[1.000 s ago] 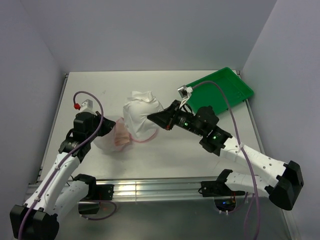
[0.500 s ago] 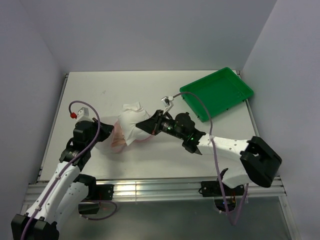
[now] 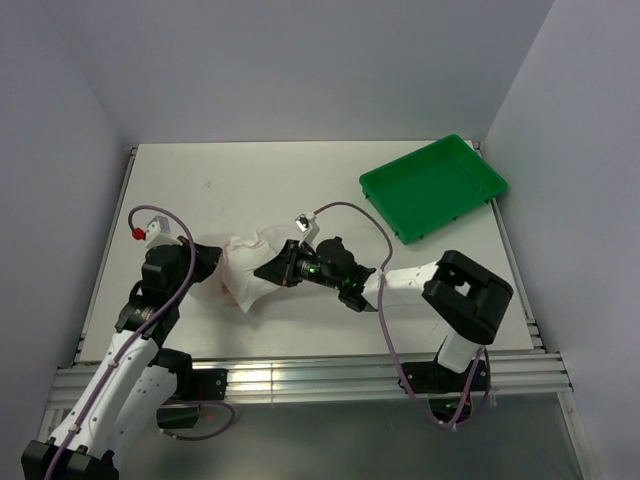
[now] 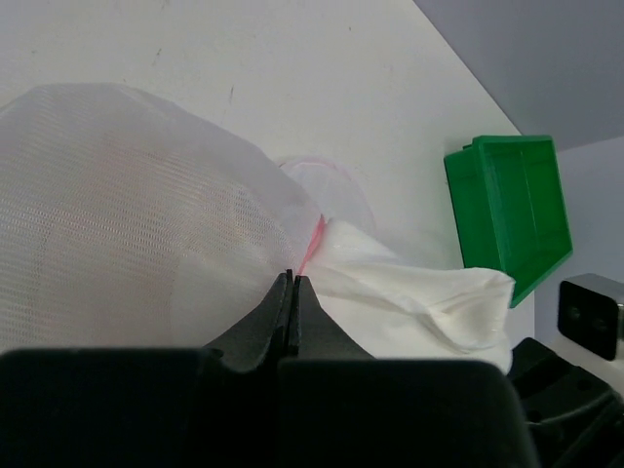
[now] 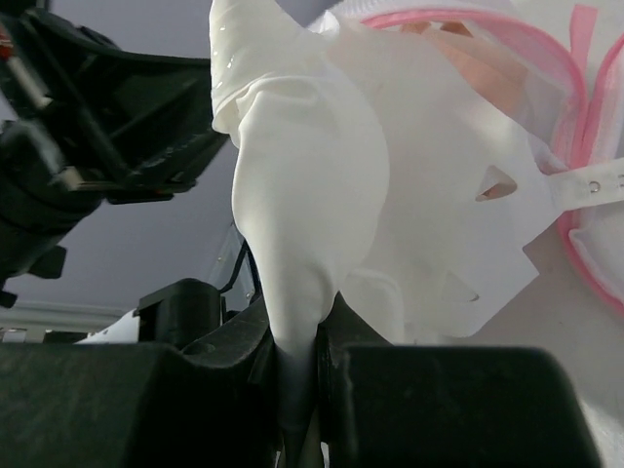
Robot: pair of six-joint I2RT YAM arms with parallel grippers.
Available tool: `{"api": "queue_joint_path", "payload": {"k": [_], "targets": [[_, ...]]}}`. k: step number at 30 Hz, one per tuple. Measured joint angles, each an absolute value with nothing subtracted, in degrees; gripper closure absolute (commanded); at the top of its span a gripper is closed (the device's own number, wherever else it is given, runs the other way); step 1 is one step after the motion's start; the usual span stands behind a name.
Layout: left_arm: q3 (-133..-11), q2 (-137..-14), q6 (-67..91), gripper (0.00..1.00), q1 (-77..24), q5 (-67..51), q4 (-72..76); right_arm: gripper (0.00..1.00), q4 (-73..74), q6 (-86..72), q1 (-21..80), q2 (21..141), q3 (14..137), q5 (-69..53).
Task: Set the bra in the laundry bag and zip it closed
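Note:
The laundry bag (image 4: 117, 214) is a see-through white mesh pouch with a pink zipper rim (image 5: 507, 34). In the top view it lies at the table's near left (image 3: 228, 288). My left gripper (image 4: 292, 279) is shut on its edge where the pink rim starts, and shows in the top view (image 3: 210, 264) too. The bra (image 5: 302, 195) is white cloth bunched against the bag's mouth (image 3: 255, 256). My right gripper (image 5: 295, 346) is shut on a fold of it, just right of the bag (image 3: 266, 272). How much of the bra sits inside the bag is hidden.
A green plastic tray (image 3: 435, 187) stands at the back right and also shows in the left wrist view (image 4: 507, 210). The right arm (image 3: 400, 285) stretches low across the table's middle towards the left. The left arm's black body (image 5: 97, 117) is close to the left of the bra.
My right gripper has carried the bra left and down from mid-table to the bag's mouth. The left gripper and bag have barely moved.

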State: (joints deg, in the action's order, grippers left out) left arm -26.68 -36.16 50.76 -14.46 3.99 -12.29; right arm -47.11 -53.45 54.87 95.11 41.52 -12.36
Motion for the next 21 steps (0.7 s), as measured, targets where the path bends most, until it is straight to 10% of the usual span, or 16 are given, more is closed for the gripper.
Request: {"api": "queue_joint_path", "payload": {"k": [21], "targets": [[-23.1,-36.8,51.8,1.0,-14.5,-4.3,-5.5,1.0,-39.7,-56.4,60.1,114.6,60.7,-10.0]]}}
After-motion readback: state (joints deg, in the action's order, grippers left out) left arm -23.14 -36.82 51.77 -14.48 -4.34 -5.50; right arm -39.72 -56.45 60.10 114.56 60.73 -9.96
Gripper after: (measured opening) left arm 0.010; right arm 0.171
